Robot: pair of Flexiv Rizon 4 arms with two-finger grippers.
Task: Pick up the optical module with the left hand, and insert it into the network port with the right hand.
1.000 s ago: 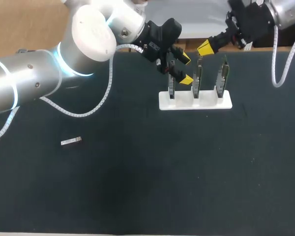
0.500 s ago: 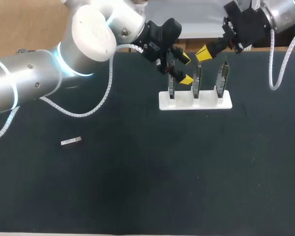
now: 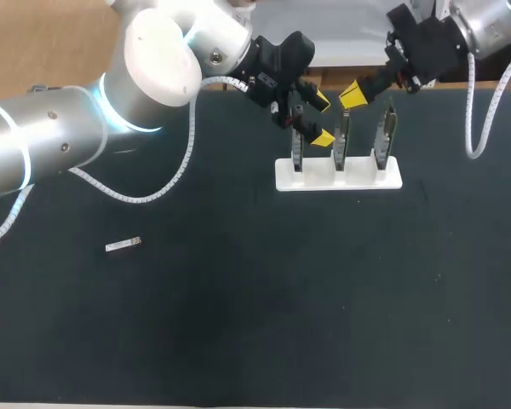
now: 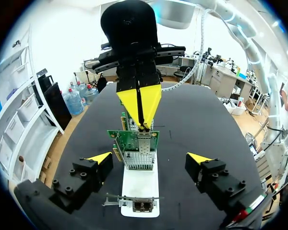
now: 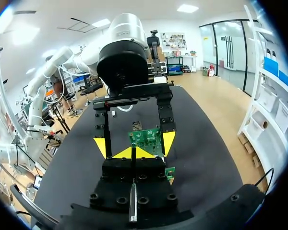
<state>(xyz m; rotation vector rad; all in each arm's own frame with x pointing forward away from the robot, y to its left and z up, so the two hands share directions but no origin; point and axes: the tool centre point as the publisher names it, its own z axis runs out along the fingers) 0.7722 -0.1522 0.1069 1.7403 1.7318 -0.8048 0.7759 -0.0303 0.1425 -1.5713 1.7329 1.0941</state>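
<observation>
The optical module (image 3: 123, 245), a small silver bar, lies alone on the dark table at the left, far from both grippers. My left gripper (image 3: 320, 119) is open, its fingers straddling the leftmost network card (image 3: 296, 146) of three standing in a white holder (image 3: 338, 175). In the left wrist view the gripper (image 4: 149, 157) has a green card (image 4: 138, 148) between its yellow tips without touching it. My right gripper (image 3: 352, 93) is shut and empty, its tips just above the middle card (image 3: 341, 136). Seen from the left wrist, its joined tips (image 4: 139, 101) point down at the cards.
The white holder (image 4: 140, 190) stands near the table's far edge. A metal bracket with a port (image 4: 143, 205) is at the holder's near end in the left wrist view. My left arm (image 5: 124, 60) fills the space right ahead of my right gripper (image 5: 134, 153).
My right gripper has shifted slightly left and down towards the middle card. The left arm and the optical module have not moved.
</observation>
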